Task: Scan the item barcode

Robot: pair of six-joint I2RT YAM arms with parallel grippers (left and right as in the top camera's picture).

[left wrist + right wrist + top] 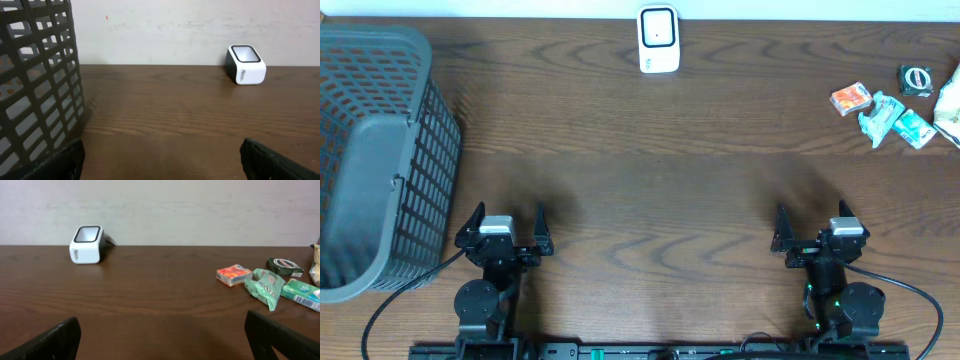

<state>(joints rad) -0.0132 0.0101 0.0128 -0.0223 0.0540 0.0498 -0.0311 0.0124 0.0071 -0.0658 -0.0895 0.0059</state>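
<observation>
While the white scanner (659, 39) stands at the middle of the far edge of the table (650, 190), the items to scan lie clustered at the far right: an orange packet (851, 98), teal packets (885, 115) and a dark round tin (916, 80). The left gripper (508, 220) and right gripper (811, 222) sit near the front edge, fingers spread wide, holding nothing. A grey basket (380, 160) stands at the left.

Looks like a mock shop checkout, probably a test setup rather than a real store. Dark wood-grain counter (650, 190), a little white desktop barcode scanner (658, 40) at the far edge, a grey plastic shopping basket (380, 150) on the left, a handful of small packaged goods (895, 115) on the right, and a plain white wall (200, 210) behind.
</observation>
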